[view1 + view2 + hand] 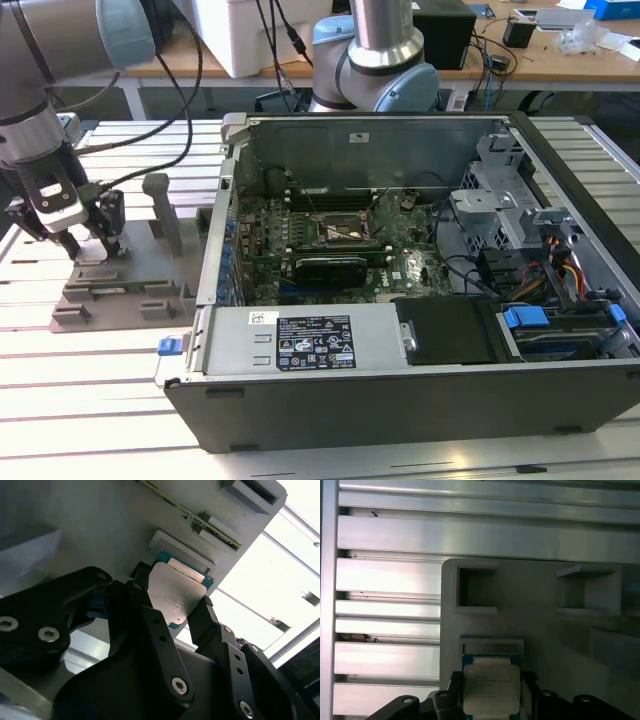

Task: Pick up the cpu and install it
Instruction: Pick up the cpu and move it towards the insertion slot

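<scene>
Pincer (170, 599) about half open, gripping cpu (176, 587) by opposite edges — grey fixture (100, 525) beneath

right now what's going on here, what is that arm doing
The robot arm's claw is at the grey plastic block on the exterior view's left, beside the open computer case. In both wrist views it appears closed on the cpu, with one finger at each side of the chip. The cpu is at the block, not in the motherboard socket.
</scene>
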Robot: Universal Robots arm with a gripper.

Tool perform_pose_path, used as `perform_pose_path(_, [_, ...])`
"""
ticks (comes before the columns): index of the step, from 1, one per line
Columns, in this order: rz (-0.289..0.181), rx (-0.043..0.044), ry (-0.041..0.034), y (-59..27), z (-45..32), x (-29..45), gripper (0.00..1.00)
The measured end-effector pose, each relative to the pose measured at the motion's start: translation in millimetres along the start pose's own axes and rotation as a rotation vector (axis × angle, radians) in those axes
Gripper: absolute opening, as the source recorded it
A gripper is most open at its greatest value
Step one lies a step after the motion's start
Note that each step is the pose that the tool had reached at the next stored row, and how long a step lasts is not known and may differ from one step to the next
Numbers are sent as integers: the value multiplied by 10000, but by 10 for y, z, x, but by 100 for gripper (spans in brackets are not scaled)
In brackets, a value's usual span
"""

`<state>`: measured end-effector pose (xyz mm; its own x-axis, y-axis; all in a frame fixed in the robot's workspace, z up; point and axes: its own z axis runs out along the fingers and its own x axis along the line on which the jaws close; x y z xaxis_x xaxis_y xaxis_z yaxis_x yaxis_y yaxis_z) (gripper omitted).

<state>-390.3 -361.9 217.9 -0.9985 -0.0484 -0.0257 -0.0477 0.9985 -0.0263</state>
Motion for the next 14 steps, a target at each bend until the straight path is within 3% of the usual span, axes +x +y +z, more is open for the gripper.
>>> perform_pose_path(7, [0, 0, 1, -10, -373, -9, 55])
perform_pose_path(14, [-1, 0, 1, -14, -547, -15, 55])
